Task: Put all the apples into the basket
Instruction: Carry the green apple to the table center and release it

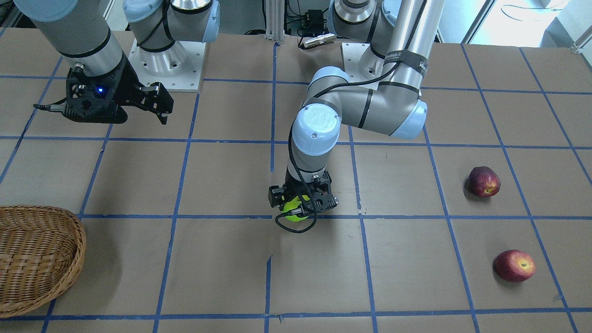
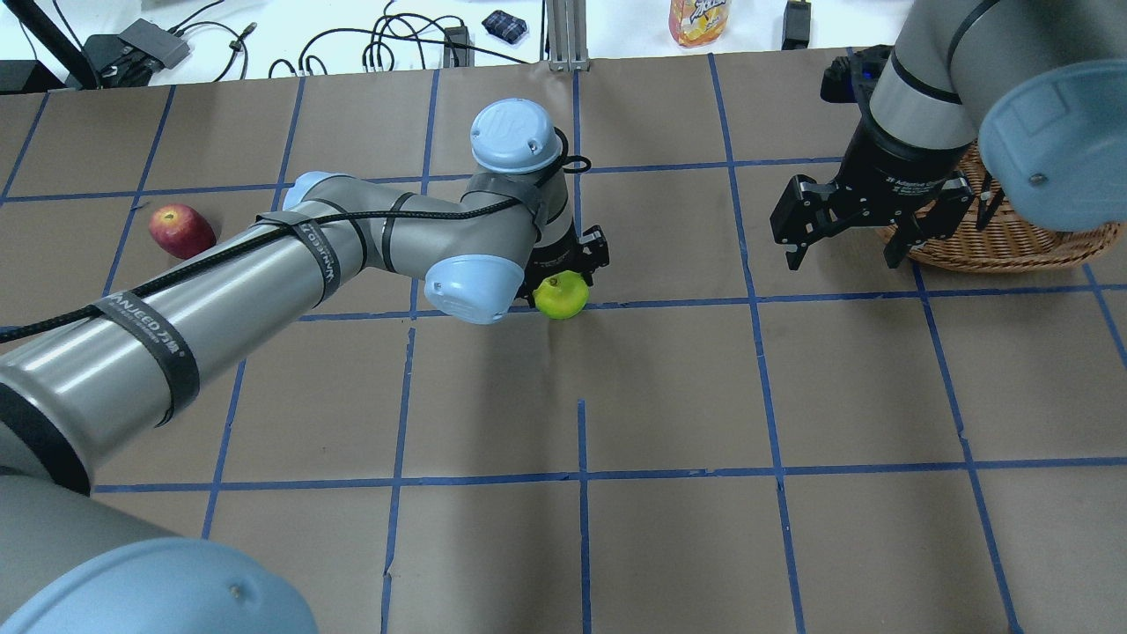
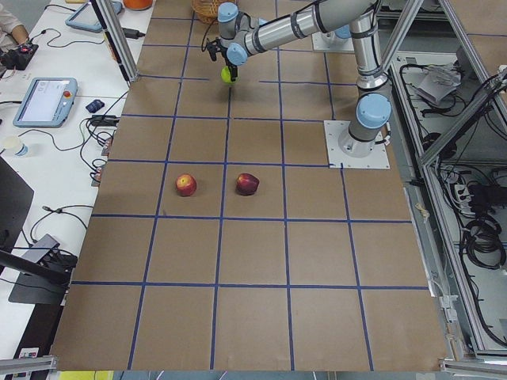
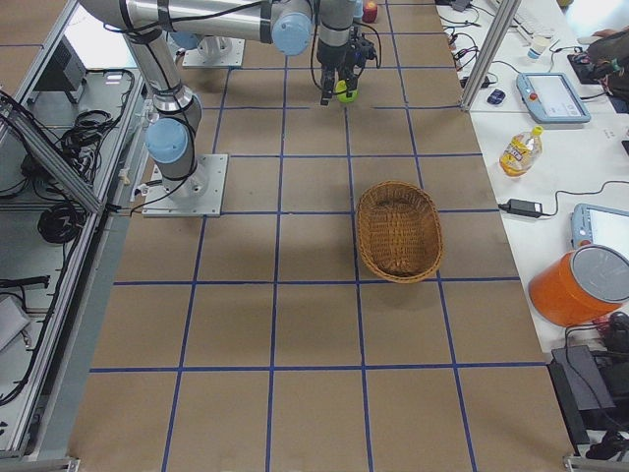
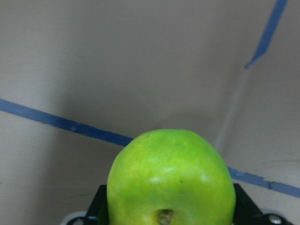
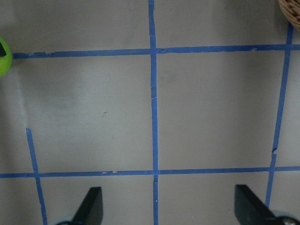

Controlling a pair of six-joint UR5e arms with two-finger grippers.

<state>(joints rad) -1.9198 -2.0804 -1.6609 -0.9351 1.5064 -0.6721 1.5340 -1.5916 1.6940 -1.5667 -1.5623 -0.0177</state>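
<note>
well apart from the basket [image 1: 79,240], near the middle of the table [image 1: 222,175], we found the left gripper [image 1: 301,209] pointing down with its fingers clamped on the green apple [image 2: 562,296]. we could tell that the apple was clear of the table surface. the basket lay to the robot's right of the held apple. the right gripper [image 2: 843,255] hung just beside the basket, fingers apart and nothing between them; it was plainly the nearer of the two to the basket. the dark red apple [image 1: 484,181] and the red apple with the yellowish patch [image 1: 514,265] lay even farther from the basket, beyond the left gripper. in our judgement the coming move turned on one direction: a carry toward the robot's right, either a long reach to the basket or a pass to the right gripper.
</note>
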